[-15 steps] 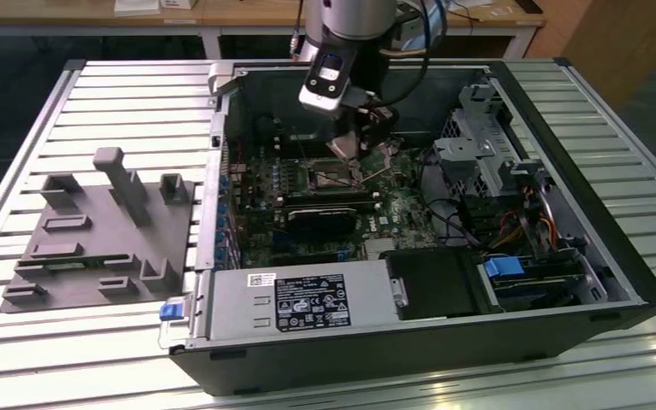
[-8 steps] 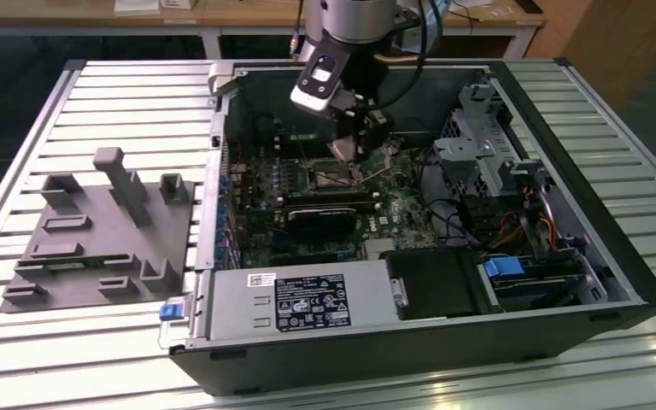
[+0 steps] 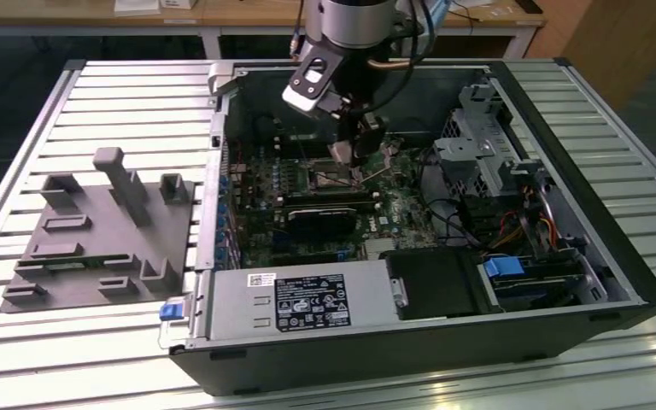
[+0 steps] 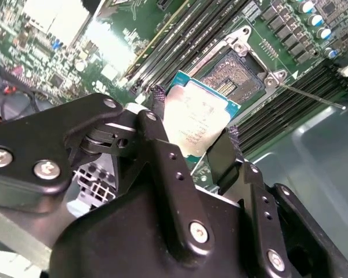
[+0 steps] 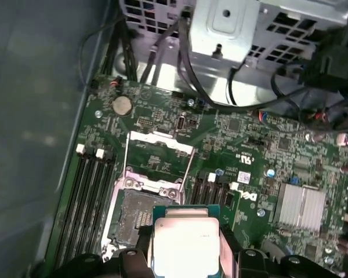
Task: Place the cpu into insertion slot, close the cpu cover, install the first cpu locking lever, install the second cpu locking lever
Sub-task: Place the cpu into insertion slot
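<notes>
My gripper is shut on the cpu, a small square chip with a silver top, pinched by its two opposite edges between the black fingers. The chip hangs tilted just above and beside the insertion slot, a black-framed socket with a brownish pin field on the green board. In the first wrist view the cpu overlaps one corner of the slot. The cpu cover, a thin silver frame, stands flipped open behind the socket. Thin wire locking levers stand raised beside it.
The open computer case walls in the board. Long black memory slots run beside the socket, a finned heat sink lies further off. Cables and a drive cage crowd one end. A grey fixture sits outside on the table.
</notes>
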Available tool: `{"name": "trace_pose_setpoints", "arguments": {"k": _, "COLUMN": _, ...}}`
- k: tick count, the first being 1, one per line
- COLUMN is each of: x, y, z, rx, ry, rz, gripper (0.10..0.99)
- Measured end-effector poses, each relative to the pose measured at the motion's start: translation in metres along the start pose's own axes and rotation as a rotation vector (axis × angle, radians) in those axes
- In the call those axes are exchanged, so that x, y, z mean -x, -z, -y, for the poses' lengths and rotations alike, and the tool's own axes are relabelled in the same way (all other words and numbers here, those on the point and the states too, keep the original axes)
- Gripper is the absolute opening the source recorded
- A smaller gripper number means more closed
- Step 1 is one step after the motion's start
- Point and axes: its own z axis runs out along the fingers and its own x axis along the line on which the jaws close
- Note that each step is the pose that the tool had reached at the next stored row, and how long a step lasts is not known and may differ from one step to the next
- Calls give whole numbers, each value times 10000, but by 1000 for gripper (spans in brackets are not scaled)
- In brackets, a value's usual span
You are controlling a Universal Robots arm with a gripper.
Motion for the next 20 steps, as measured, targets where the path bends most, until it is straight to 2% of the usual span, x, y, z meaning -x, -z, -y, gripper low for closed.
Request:
{"name": "trace_pose_setpoints", "arguments": {"k": 7, "x": -74, "y": -59, "z": 67, "rx": -9, "ry": -218, "rz": 50, "gripper": 537}}
{"name": "trace_pose_setpoints", "arguments": {"k": 14, "x": -87, "y": -113, "z": 72, "rx": -26, "ry": -904, "rz": 113, "gripper": 537}}
{"name": "trace_pose_setpoints", "arguments": {"k": 20, "x": -158, "y": -181, "z": 66, "rx": -43, "ry": -1031, "rz": 217, "gripper": 537}}
